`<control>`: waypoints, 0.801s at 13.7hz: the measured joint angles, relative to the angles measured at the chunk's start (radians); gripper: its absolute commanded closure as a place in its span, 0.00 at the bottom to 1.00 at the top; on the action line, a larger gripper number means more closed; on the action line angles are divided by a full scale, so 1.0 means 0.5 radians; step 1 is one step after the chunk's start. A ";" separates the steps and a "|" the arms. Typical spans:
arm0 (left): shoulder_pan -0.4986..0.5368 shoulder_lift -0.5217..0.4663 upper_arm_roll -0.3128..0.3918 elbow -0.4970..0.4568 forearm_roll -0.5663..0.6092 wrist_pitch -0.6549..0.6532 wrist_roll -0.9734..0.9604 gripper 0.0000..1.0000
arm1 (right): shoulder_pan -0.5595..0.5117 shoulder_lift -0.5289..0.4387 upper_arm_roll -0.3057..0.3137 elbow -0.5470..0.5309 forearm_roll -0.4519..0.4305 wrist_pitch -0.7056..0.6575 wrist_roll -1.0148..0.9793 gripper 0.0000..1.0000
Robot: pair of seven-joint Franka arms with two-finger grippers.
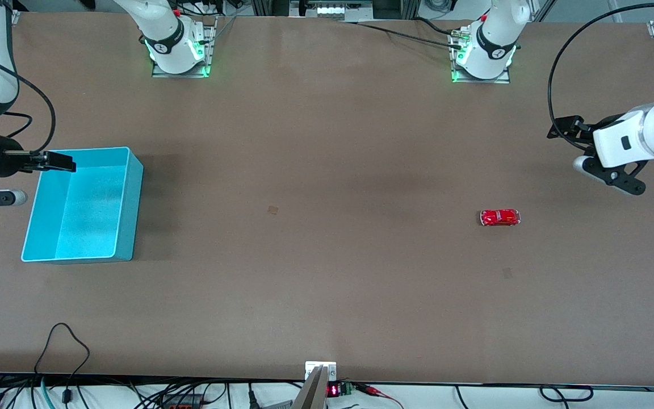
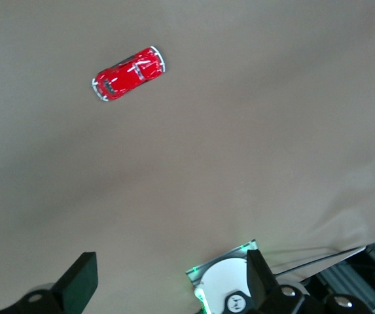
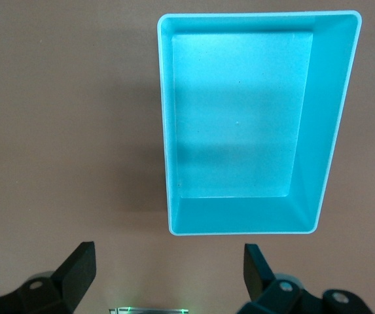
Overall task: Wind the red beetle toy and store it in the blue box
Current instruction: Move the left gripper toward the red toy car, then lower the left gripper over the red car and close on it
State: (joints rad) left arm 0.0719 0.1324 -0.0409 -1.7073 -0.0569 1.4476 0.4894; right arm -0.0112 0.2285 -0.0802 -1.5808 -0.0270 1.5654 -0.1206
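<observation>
The red beetle toy [image 1: 499, 217] sits on its wheels on the bare brown tabletop [image 1: 327, 284], toward the left arm's end, well clear of every edge and with open room all around it. Its long axis runs along the table's length, from one arm's end toward the other; which end is its nose I cannot tell.

The left gripper [image 1: 579, 149] hangs in the air over the tabletop near that end's edge, its fingers [image 2: 79, 281] spread apart and holding nothing.

Well apart, toward the right arm's end, stands the blue box [image 1: 128, 210], upright, its pale floor bare. The right gripper [image 1: 60, 162] hovers over the box's rim, fingers [image 3: 79, 265] apart as well, with nothing held.
</observation>
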 measured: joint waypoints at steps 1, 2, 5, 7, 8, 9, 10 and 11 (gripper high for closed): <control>-0.001 -0.001 -0.002 -0.073 0.000 0.089 0.120 0.00 | 0.000 0.000 0.000 0.000 0.000 -0.002 0.000 0.00; -0.004 -0.002 -0.006 -0.165 0.006 0.216 0.271 0.00 | 0.000 0.000 0.000 0.000 0.000 -0.003 0.000 0.00; -0.008 0.007 -0.032 -0.434 0.090 0.750 0.679 0.00 | 0.000 0.000 0.000 0.000 0.000 -0.016 0.000 0.00; -0.009 0.058 -0.038 -0.558 0.113 1.037 0.868 0.00 | 0.000 0.000 0.000 0.000 0.000 -0.024 0.000 0.00; -0.010 0.099 -0.040 -0.615 0.123 1.183 0.984 0.00 | 0.000 0.000 0.000 0.000 0.000 -0.026 0.000 0.00; -0.011 0.144 -0.044 -0.672 0.139 1.330 1.110 0.00 | 0.000 0.000 0.000 0.000 0.000 -0.027 0.000 0.00; -0.012 0.188 -0.048 -0.724 0.159 1.453 1.219 0.00 | 0.000 0.000 0.000 0.000 0.000 -0.027 0.000 0.00; -0.014 0.233 -0.050 -0.758 0.170 1.538 1.315 0.00 | -0.001 0.000 -0.001 0.000 0.000 -0.027 0.000 0.00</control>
State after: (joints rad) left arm 0.0652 0.2490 -0.0660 -2.0863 0.0283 2.2169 1.1467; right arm -0.0115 0.2285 -0.0805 -1.5807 -0.0271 1.5521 -0.1206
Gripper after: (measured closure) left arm 0.000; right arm 0.000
